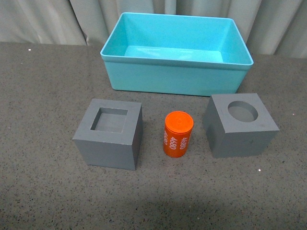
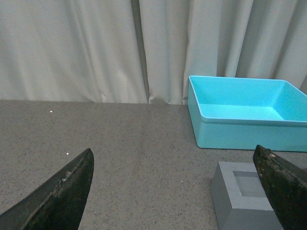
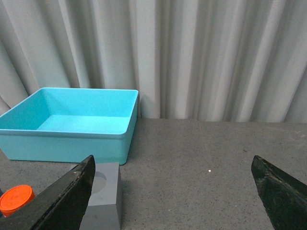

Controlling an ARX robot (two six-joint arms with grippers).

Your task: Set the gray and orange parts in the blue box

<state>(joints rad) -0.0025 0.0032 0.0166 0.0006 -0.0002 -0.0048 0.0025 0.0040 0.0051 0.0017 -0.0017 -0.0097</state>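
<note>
The blue box (image 1: 175, 76) stands empty at the back of the table. In front of it, left to right, sit a gray cube with a square recess (image 1: 109, 134), an upright orange cylinder (image 1: 178, 134) with white digits, and a gray cube with a round recess (image 1: 240, 125). Neither arm shows in the front view. My left gripper (image 2: 173, 191) is open over bare table, with the square-recess cube (image 2: 244, 201) partly behind one fingertip and the blue box (image 2: 244, 129) beyond. My right gripper (image 3: 172, 194) is open; the round-recess cube (image 3: 103, 201), orange cylinder (image 3: 16, 199) and blue box (image 3: 72, 143) lie to one side.
A dark gray speckled tabletop (image 1: 43, 96) carries everything. Pale pleated curtains (image 1: 48, 19) hang close behind the box along the table's far edge.
</note>
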